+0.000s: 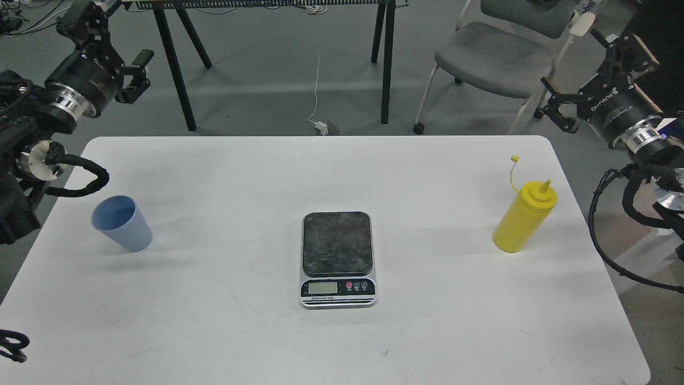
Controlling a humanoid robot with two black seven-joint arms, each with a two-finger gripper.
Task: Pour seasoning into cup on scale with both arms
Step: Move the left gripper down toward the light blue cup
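Note:
The light-blue ribbed cup [122, 223] stands upright on the white table [331, 347] at the left. The scale [337, 259] lies in the middle of the table with nothing on its dark plate. Upright at the right stands the yellow seasoning bottle [523, 216], its small cap hanging loose on a tether off the nozzle. My left gripper [124, 35] is raised beyond the table's far left corner, open and empty, well above and behind the cup. My right gripper [570, 61] hangs open and empty past the far right corner, above and behind the bottle.
Beyond the table's far edge stand black trestle legs [179, 69] and a grey chair [494, 59] on the floor. A white cable [317, 85] runs down to a plug on the floor. Black cable loops hang from both arms at the table's sides.

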